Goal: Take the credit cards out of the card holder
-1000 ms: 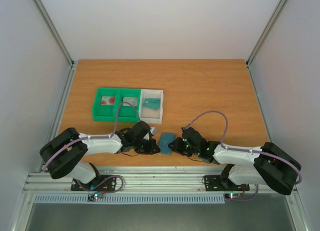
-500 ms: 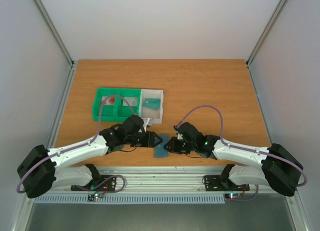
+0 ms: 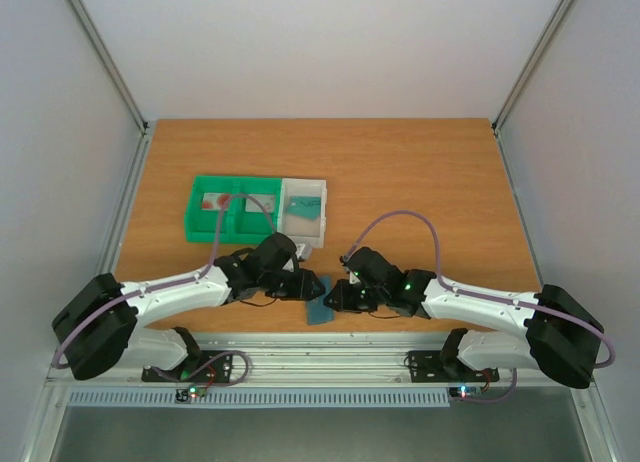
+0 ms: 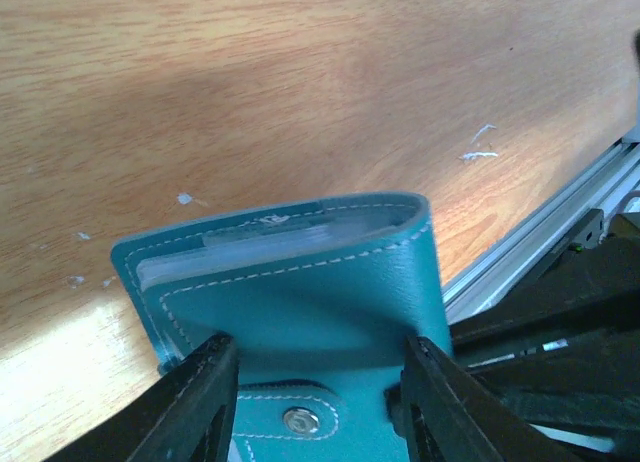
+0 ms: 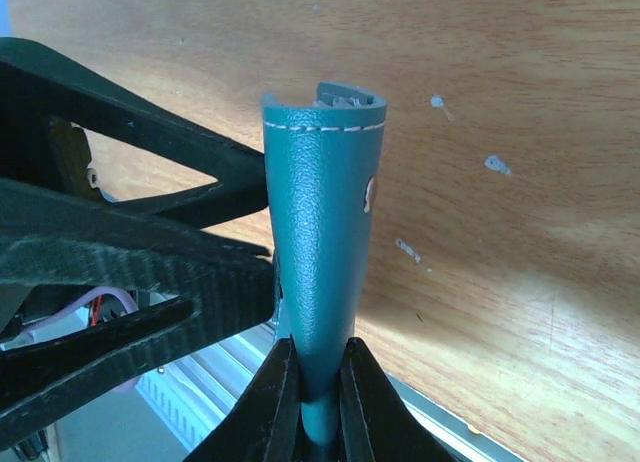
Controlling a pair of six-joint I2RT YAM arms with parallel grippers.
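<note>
The card holder (image 3: 320,304) is a teal-blue stitched wallet, held upright near the table's front edge. My right gripper (image 3: 336,296) is shut on its lower edge, as the right wrist view (image 5: 318,382) shows on the holder (image 5: 320,212). My left gripper (image 3: 304,285) is open, its fingertips against the holder's broad face (image 4: 300,292) with one finger (image 4: 200,407) on each side. A pale card edge (image 4: 270,244) shows inside the holder's top fold. A pale credit card with a red mark (image 3: 215,202) lies in the green tray (image 3: 196,222).
A white tray (image 3: 318,194) holding a teal card (image 3: 303,210) adjoins the green tray at mid-left. The aluminium rail (image 3: 320,362) runs just in front of the holder along the near table edge.
The holder has moved left and toward the front edge with my right gripper and now stands more on edge. My left gripper rose and now sits against its face.
</note>
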